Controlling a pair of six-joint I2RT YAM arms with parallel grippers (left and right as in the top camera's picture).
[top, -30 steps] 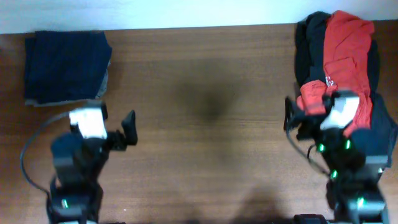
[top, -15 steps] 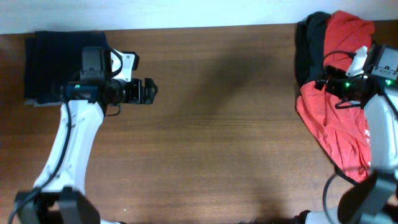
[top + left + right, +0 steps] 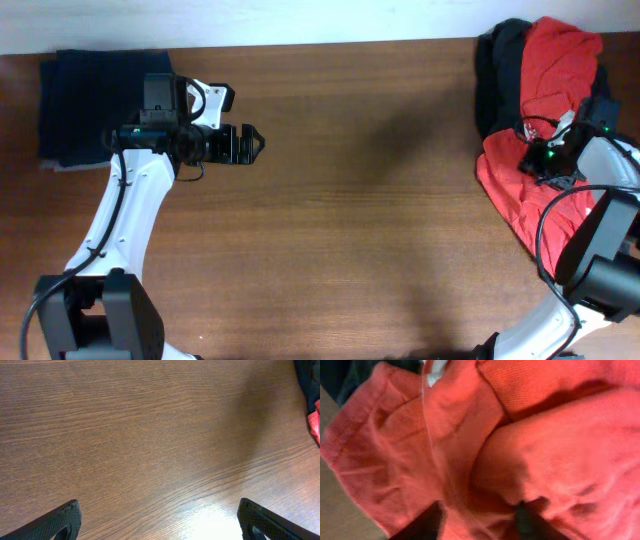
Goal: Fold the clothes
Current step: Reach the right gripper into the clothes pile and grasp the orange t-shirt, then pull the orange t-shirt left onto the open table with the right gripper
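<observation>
A brown wooden table (image 3: 380, 250) is carrying two heaps of clothing at opposite ends. At the far right corner, an orange-red collared shirt (image 3: 530, 205) is lying crumpled, draping partly over a black garment (image 3: 493, 85) and spilling along the table's right edge. The right gripper (image 3: 479, 519) is pressing down into the shirt, its two dark fingers (image 3: 427, 522) drawn partway together and closing on a raised fold of the red fabric between them. At the far left corner, a folded navy-blue garment (image 3: 90, 100) is resting flat. The left gripper (image 3: 248, 143) is hovering just beside that navy garment, over bare wood, its jaws standing wide apart and holding nothing.
</observation>
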